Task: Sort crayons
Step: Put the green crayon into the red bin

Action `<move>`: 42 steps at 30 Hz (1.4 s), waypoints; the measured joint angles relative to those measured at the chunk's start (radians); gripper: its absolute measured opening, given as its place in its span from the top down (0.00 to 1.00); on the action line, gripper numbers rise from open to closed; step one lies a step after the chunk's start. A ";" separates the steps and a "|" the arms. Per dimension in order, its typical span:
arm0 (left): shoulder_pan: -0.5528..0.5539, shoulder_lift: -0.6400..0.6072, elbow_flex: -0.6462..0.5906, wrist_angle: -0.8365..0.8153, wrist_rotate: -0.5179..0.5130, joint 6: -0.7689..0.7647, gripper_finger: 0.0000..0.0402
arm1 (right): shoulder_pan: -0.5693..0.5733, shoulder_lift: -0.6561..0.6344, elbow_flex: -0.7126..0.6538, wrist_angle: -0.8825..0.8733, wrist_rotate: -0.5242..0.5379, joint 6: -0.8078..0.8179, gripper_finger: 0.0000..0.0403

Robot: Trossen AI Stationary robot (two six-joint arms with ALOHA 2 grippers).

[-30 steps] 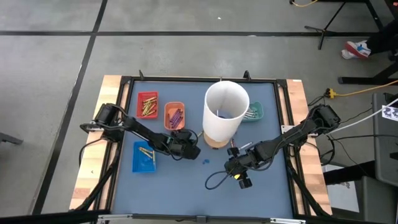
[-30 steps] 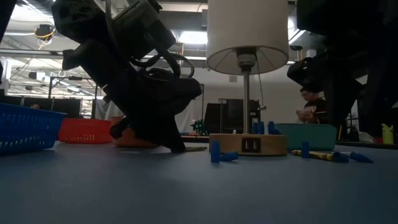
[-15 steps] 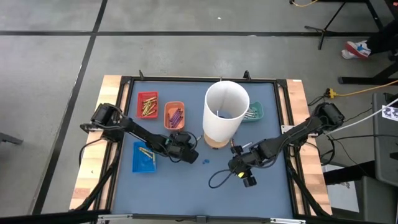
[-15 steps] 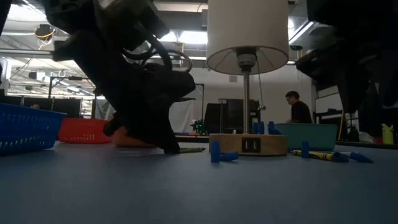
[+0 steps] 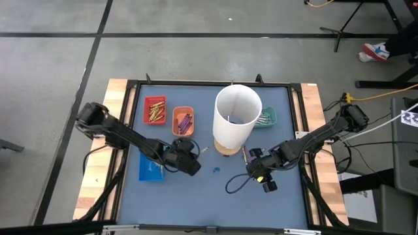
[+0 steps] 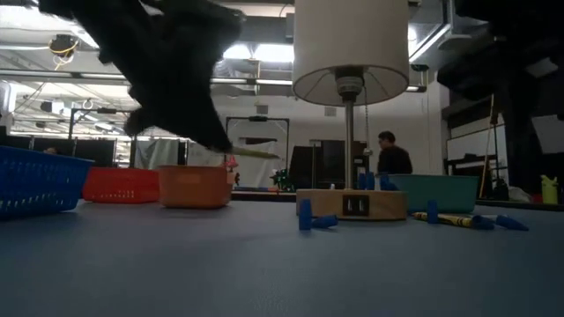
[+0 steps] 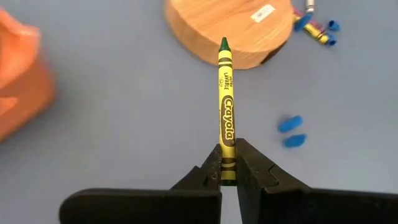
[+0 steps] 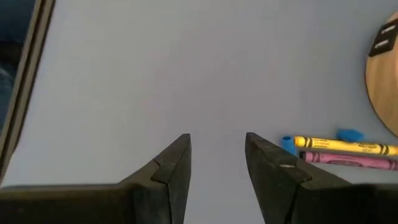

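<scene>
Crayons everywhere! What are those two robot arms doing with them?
They are sorting crayons into small coloured trays. The left gripper is shut on a yellow crayon, holding it above the blue table near the round wooden base of the tall white cylinder. The right gripper is open and holds nothing; it hovers low over the table, with a yellow and a pink crayon lying close by. Some crayons already sit in the red tray and orange tray.
</scene>
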 joint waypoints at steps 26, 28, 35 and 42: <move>0.262 -0.438 -0.019 -0.954 -0.307 -0.257 0.98 | 0.000 -0.001 0.000 -0.016 0.000 0.005 0.63; 0.300 -0.438 -0.037 -0.953 -0.307 -0.257 0.98 | 0.000 -0.001 0.000 -0.016 0.000 0.005 0.63; 0.401 -0.438 -0.108 -0.953 -0.307 -0.258 0.98 | 0.000 -0.001 0.000 -0.041 0.002 -0.009 0.63; 0.444 -0.438 -0.124 -0.900 -0.307 -0.254 0.98 | 0.000 -0.001 0.000 -0.140 0.160 -0.021 0.63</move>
